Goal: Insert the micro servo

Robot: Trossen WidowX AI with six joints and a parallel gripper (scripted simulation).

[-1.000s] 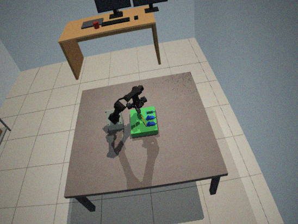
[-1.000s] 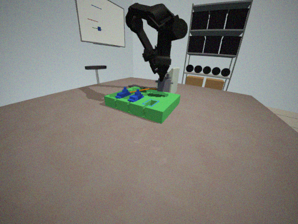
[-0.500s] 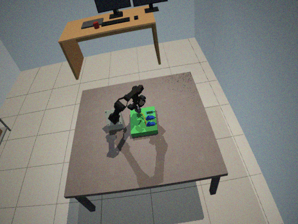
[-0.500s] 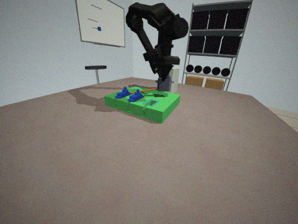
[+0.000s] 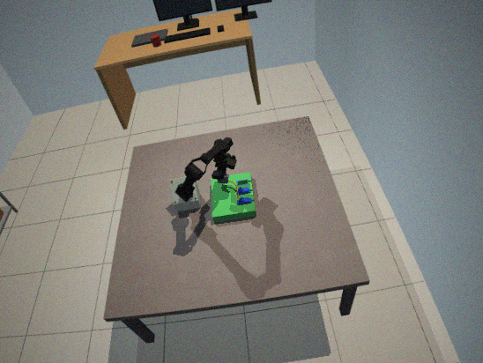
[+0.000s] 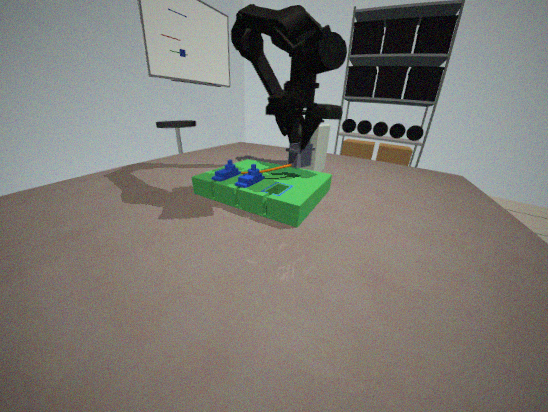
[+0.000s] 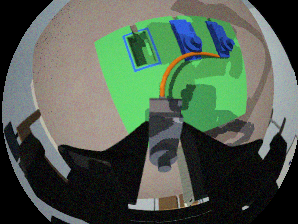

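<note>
The gripper (image 5: 221, 175) (image 6: 299, 143) (image 7: 166, 131) is shut on the loose grey micro servo (image 5: 223, 180) (image 6: 301, 156) (image 7: 165, 120), held above the inner part of the green deck (image 5: 222, 208) (image 6: 315, 187) (image 7: 117, 85), away from the pocket. In the wrist view its rounded shaft end faces the bottom of the picture. Its orange cable (image 6: 277, 168) (image 7: 172, 66) leaves the opposite end and curves toward the blue servos. The empty pocket (image 6: 285, 190) (image 7: 129, 53) has a blue outline and a side notch at the deck's outer edge. The servo's underside clearance is hard to judge.
Two blue servos (image 5: 244, 201) (image 6: 250, 176) (image 7: 186, 37) sit in the deck in a row beside the pocket. The pale arm base (image 5: 190, 205) stands behind the deck on the brown table (image 5: 308, 247) (image 6: 250, 310). Arm shadows fall across the deck and table.
</note>
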